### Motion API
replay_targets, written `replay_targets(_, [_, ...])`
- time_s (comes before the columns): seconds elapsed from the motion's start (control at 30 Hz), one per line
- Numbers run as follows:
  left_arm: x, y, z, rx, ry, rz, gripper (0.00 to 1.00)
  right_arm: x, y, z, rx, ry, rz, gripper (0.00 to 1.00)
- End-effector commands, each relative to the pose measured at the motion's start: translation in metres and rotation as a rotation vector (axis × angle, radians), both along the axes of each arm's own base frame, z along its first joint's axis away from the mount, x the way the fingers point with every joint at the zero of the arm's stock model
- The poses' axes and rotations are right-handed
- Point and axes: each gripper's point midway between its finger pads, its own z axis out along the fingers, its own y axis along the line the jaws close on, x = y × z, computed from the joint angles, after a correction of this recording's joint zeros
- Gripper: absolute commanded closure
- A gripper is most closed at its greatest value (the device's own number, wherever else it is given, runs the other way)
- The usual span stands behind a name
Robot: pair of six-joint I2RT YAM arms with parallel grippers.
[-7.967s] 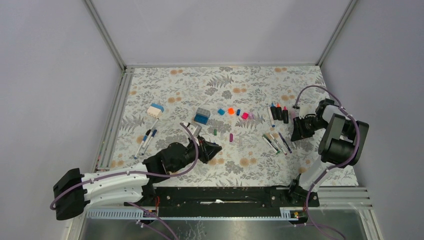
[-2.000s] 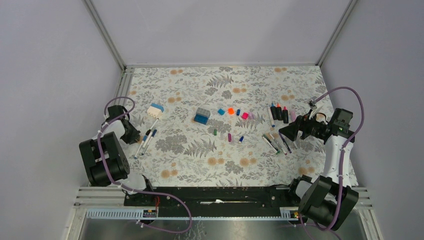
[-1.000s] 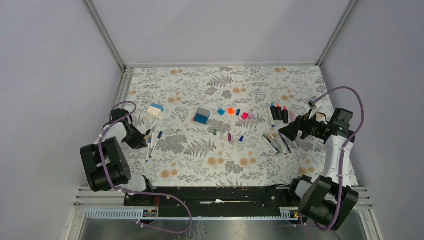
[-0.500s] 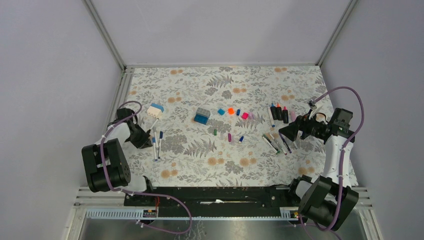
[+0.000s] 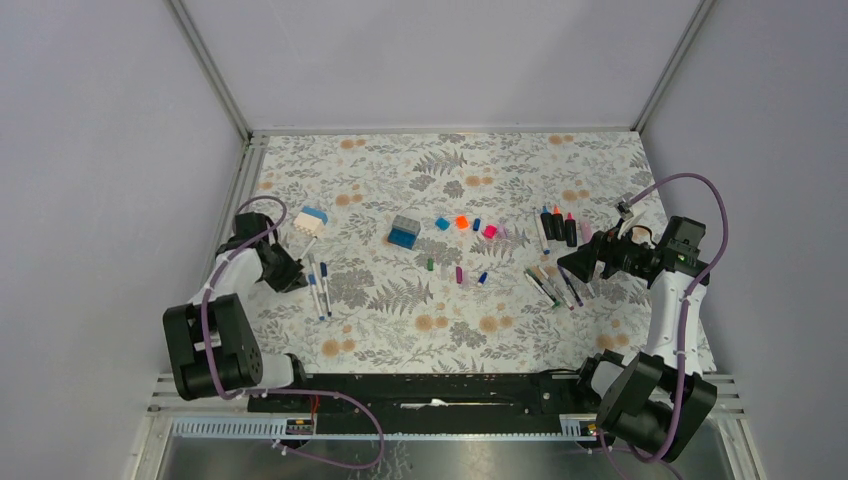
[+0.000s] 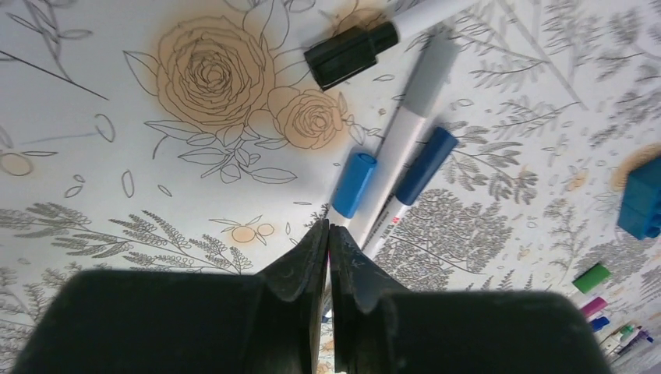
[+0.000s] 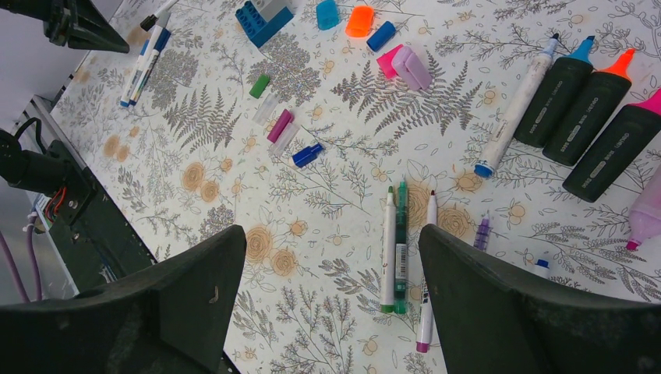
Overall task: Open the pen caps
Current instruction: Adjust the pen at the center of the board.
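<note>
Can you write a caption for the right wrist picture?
Open right gripper above loose pen caps and uncapped highlighters.

**Two white-and-black arms, purple cables**

The left arm [image 5: 228,272] and right arm [image 5: 672,305] have white links between bulky black joint housings. A purple cable [image 5: 686,177] loops along each. Their fingers [image 7: 179,312] are matte black, wedge-shaped.

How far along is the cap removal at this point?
Mostly done: three dark highlighters show bare tips, and loose caps lie mid-table. Nothing is in hand: the left gripper is shut and empty, the right gripper open above thin pens. Left: two blue-capped pens and a black-capped pen by the left gripper.
</note>
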Motion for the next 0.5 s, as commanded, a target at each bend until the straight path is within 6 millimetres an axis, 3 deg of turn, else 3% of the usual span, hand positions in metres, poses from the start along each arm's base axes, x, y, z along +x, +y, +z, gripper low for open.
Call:
replay_targets(0.0, [0.024,0.014,0.042,0.081,-0.152,0.026,0.88,0.002,0.002,0.018,-0.012,-0.059,0.024,0.11])
replay_targets(0.07, [0.028,0.014,0.051,0.086,-0.186,0.017,0.86,0.002,0.002,0.018,-0.012,-0.06,0.024,0.11])
replay_targets(0.13, [0.028,0.013,0.054,0.085,-0.202,0.008,0.77,0.002,0.002,0.018,-0.012,-0.06,0.024,0.11])
replay_targets(0.47, [0.007,0.012,0.036,0.081,-0.086,0.0,0.59,0.002,0.002,0.019,-0.016,-0.061,0.021,0.11])
